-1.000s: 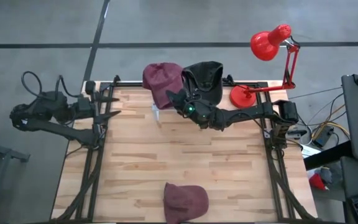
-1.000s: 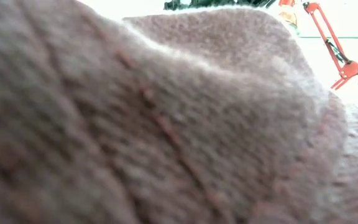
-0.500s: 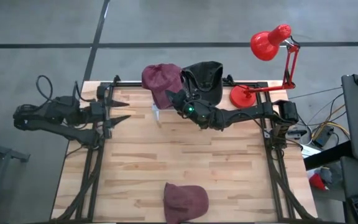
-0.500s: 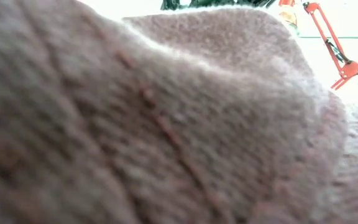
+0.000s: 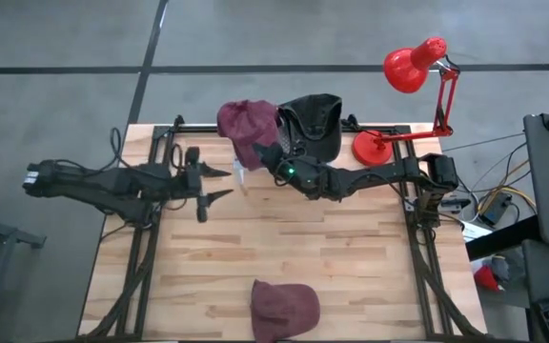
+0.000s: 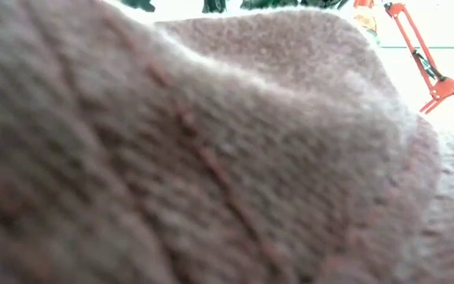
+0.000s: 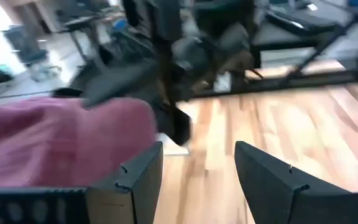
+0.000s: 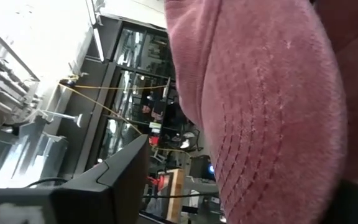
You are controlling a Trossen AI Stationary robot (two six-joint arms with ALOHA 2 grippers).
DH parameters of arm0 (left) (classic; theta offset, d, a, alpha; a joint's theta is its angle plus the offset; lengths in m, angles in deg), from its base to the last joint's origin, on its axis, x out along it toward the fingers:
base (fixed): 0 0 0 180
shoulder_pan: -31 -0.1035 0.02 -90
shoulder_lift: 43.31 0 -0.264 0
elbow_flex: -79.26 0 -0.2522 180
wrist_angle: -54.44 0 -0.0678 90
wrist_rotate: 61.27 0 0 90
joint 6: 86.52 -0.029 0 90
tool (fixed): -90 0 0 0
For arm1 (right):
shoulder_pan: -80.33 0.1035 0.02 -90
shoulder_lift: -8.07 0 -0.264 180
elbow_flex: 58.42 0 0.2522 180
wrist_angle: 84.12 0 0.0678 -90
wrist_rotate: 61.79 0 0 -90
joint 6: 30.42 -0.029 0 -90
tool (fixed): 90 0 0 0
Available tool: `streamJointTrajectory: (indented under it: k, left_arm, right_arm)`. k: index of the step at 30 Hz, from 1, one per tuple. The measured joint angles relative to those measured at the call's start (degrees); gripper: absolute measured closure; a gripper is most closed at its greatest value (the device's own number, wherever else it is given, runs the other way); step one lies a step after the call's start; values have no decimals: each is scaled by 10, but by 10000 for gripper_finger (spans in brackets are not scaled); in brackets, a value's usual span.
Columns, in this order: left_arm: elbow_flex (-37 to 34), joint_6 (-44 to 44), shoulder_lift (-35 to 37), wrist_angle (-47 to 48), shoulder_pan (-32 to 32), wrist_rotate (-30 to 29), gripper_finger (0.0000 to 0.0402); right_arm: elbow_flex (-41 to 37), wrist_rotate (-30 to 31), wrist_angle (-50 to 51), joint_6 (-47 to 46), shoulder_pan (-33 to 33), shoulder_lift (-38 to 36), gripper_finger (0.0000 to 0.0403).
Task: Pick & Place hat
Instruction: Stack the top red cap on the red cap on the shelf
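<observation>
A maroon hat [image 5: 246,124] is up in the air over the table's far edge, next to a black hat [image 5: 315,119]. A second maroon hat [image 5: 284,305] lies at the near edge and fills the low view [image 6: 211,158]. My right gripper [image 5: 267,152] is open at the far maroon hat's near right side, and the hat's stitched brim [image 8: 260,112] stands between its fingers. My left gripper [image 5: 225,183] is open and empty over the bare table, just near-left of that hat, which shows in the left wrist view [image 7: 61,137]. My right gripper has the far maroon hat's stitched brim [image 8: 247,162] between its open fingers. The brim covers one finger, and I cannot tell whether either finger touches it.
A red desk lamp [image 5: 413,67] stands at the far right corner on its round base [image 5: 375,148]. A small white object [image 5: 239,173] sits on the table just near the far maroon hat. Bare wood [image 5: 332,248] spans the table's middle.
My left gripper has gone from the table's left edge toward the right, up to the far maroon hat, and has stayed open. My right gripper has opened, nearly in place, and the hats have hardly moved.
</observation>
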Motion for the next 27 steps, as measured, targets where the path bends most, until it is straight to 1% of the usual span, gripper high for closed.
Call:
streamJointTrajectory:
  k: [2,5,8,11,13,16,19,23,27]
  left_arm:
    - [2,17,-13,-11,-5,-17,197]
    - [4,43,-31,-6,-7,-68,197]
    - [8,29,-38,-9,-17,-109,197]
    - [14,11,-46,-13,-39,-153,197]
    - [14,20,-52,-9,-59,-166,197]
    - [15,28,-57,-12,-95,-167,197]
    - [16,18,-76,2,-139,-161,200]
    - [17,21,-100,6,-190,-79,208]
    - [21,22,-128,5,-236,-43,220]
  right_arm:
    - [0,0,7,-4,1,0,174]
    - [0,0,14,-8,3,0,178]
    - [0,0,17,-6,5,0,179]
    - [0,0,22,-6,5,-3,179]
    - [0,1,26,-4,6,-3,179]
    - [-1,0,31,-4,7,-3,179]
    - [-1,0,36,0,7,-3,179]
    - [-1,-1,40,13,6,-3,179]
    - [-1,-4,41,24,7,-3,179]
